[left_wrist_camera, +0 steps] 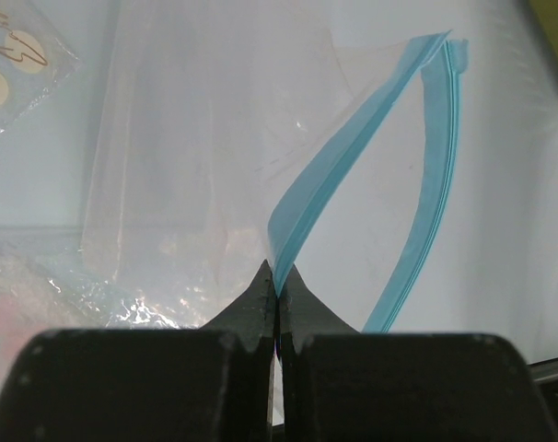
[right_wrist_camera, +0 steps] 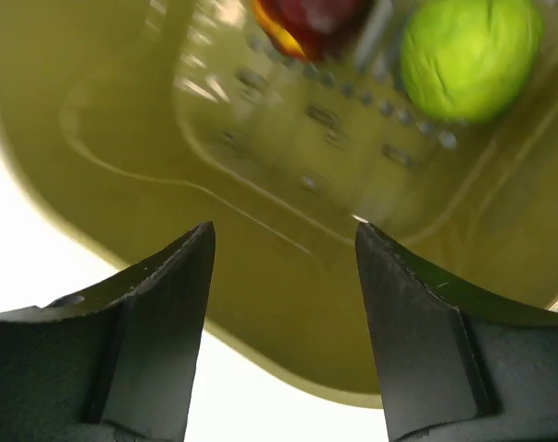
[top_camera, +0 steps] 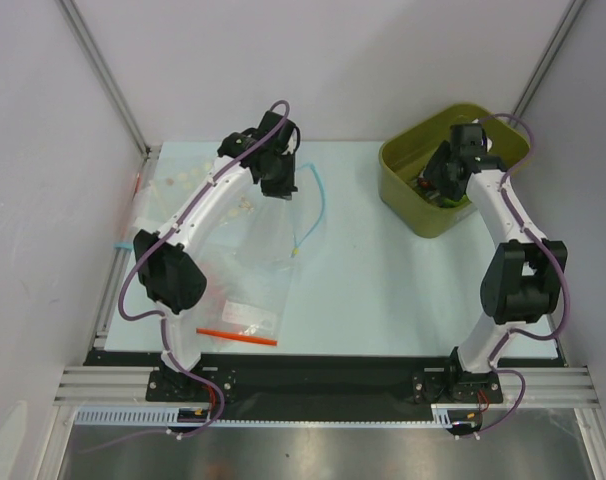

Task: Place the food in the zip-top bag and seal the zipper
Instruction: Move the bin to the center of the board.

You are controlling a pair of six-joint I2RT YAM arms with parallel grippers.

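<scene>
My left gripper (left_wrist_camera: 277,281) is shut on the middle of one lip of the light blue zipper (left_wrist_camera: 353,147), lifting that lip of the clear zip-top bag (left_wrist_camera: 187,166). The other zipper lip curves away to the right, so the mouth gapes. From above, the bag (top_camera: 268,240) hangs from the left gripper (top_camera: 280,188) at the table's back middle. My right gripper (right_wrist_camera: 284,230) stands open and empty over the olive bin (right_wrist_camera: 122,138). Ahead of it in the bin lie a bright green fruit (right_wrist_camera: 468,55) and a dark red fruit (right_wrist_camera: 311,18).
The olive bin (top_camera: 403,215) stands at the back right, with the right gripper (top_camera: 438,185) inside its rim. A clear bag with a red-orange strip (top_camera: 238,337) lies front left. A bag with white dots (top_camera: 178,180) lies back left. Walls enclose the table.
</scene>
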